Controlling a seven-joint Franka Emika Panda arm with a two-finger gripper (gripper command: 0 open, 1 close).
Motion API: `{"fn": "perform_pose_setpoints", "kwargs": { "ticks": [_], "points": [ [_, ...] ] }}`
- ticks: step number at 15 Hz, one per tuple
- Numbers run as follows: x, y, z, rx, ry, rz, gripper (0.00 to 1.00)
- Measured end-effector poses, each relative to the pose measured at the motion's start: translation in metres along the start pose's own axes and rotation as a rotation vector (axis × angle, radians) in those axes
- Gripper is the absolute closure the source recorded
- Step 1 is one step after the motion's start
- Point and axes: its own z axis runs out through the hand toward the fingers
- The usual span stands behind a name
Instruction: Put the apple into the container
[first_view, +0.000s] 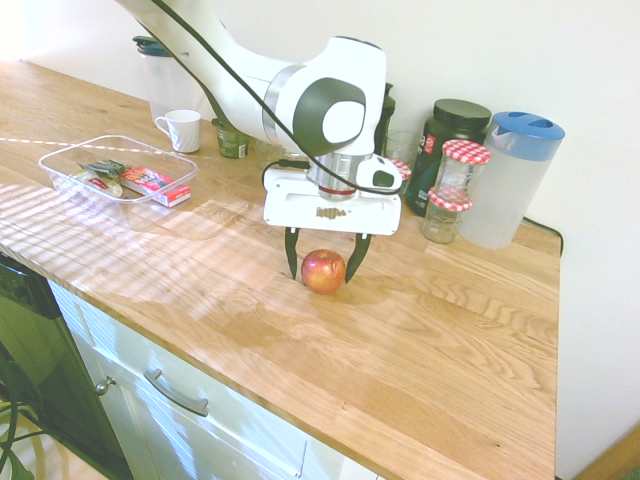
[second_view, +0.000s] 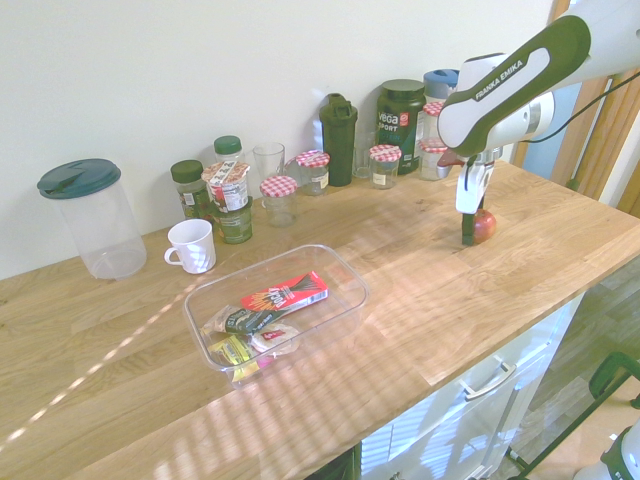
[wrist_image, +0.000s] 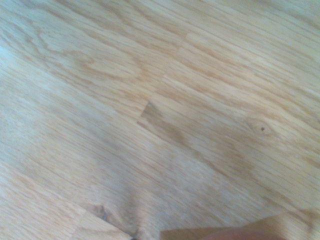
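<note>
Gripper (first_view: 323, 262) points straight down, its dark fingers spread wide on either side of the small round red-and-yellow apple (first_view: 323, 271), set to close on it rather than holding it. The apple sits on the oak worktop (first_view: 430, 350).

From the second exterior view, the shallow clear plastic container (second_view: 345, 280), holding snack packets, lies well apart at eight o'clock from the apple.

Wrist view: bare wood.

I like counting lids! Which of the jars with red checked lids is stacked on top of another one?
The upper jar beside the blue-lidded pitcher. It sits on another checked-lid jar; the others stand directly on the counter.
</note>
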Motion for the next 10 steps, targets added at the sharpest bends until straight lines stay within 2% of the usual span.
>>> {"fn": "perform_pose_setpoints", "kwargs": {
  "ticks": [10],
  "points": [
    [-0.013,0.013,0.004,-0.006,-0.02,0.02,1.0]
  ]
}}
